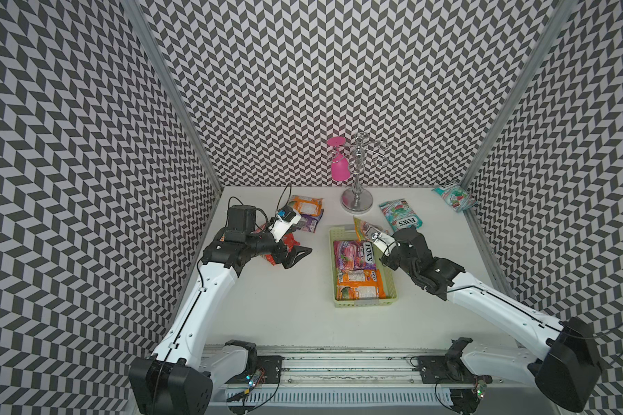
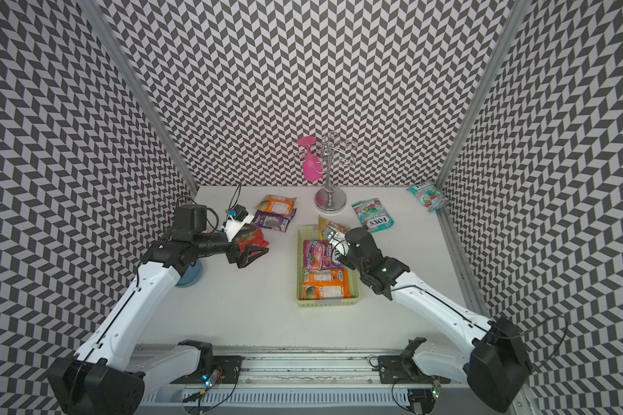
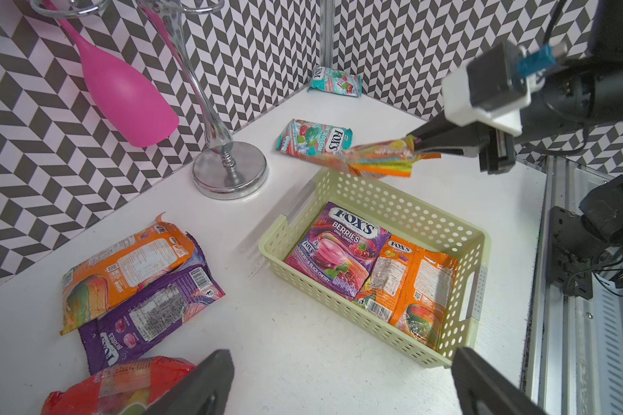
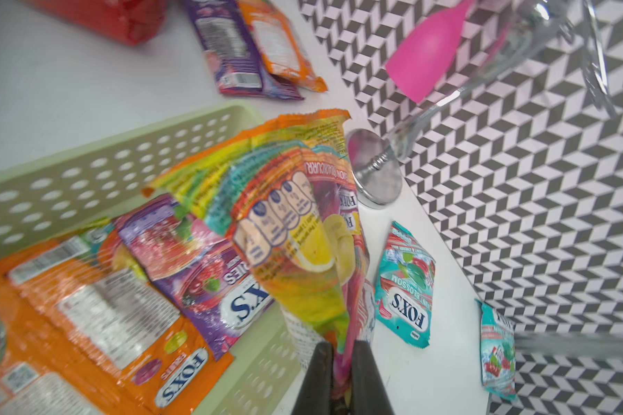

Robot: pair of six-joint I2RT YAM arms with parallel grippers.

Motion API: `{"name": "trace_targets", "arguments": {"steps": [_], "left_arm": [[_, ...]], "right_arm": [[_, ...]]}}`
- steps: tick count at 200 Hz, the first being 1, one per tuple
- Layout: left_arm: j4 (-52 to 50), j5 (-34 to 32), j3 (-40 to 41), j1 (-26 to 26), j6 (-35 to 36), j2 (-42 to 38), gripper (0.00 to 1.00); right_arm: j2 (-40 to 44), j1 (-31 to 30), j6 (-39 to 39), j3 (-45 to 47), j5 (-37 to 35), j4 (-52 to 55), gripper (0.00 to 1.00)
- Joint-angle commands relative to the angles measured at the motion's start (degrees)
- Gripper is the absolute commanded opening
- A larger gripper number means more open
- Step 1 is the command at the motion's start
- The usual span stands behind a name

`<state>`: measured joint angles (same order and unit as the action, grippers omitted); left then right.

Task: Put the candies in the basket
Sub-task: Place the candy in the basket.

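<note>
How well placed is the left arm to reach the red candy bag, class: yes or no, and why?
Likely yes: the left tool is open and empty, and the red bag lies uncovered right beside it.

White table (image 1: 285, 316) and its load. Below the right fingers (image 3: 439, 138) — green basket (image 1: 367, 302). Beyond them: chrome stand (image 1: 356, 203), near teal bag (image 1: 400, 216), corner teal bag (image 1: 454, 196). Beside the left fingers (image 1: 297, 256) — red bag (image 3: 116, 384); beyond, orange bag (image 1: 304, 205) overlapping purple bag (image 1: 312, 224). Under the left arm (image 2: 148, 287), apparently a blue bowl (image 2: 192, 277).
</note>
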<state>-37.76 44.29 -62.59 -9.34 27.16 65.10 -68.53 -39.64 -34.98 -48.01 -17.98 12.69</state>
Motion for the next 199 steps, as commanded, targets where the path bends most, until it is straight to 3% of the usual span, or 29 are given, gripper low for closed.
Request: {"name": "trace_targets", "arguments": {"steps": [1,63,104,145,199], "left_arm": [[-0.3,1.2,0.2,0.2,0.3,-1.2,0.99],[0.5,1.5,0.0,0.5,-0.5,-1.0,0.99],[0.5,1.3,-0.4,0.5,-0.8,-1.2,0.99],[0.5,0.7,-0.4,0.5,-0.9,-1.5,0.99],[0.7,0.9,-0.2,0.4,-1.1,-1.6,0.99]], "right_arm": [[2.7,-1.9,-6.3,1.1,-1.6,-9.1,0.0],[-1.3,-7.1,-11.8,4.4,-9.3,-18.8,0.0],[-9.4,-7.9,-10.0,-1.5,-15.9,-17.8,0.0],[-15.7,-8.7,-9.8,-4.7,-17.6,-16.6,0.0],[-17.9,-9.4,-12.2,-3.1,-17.2,-18.8,0.0]]}}
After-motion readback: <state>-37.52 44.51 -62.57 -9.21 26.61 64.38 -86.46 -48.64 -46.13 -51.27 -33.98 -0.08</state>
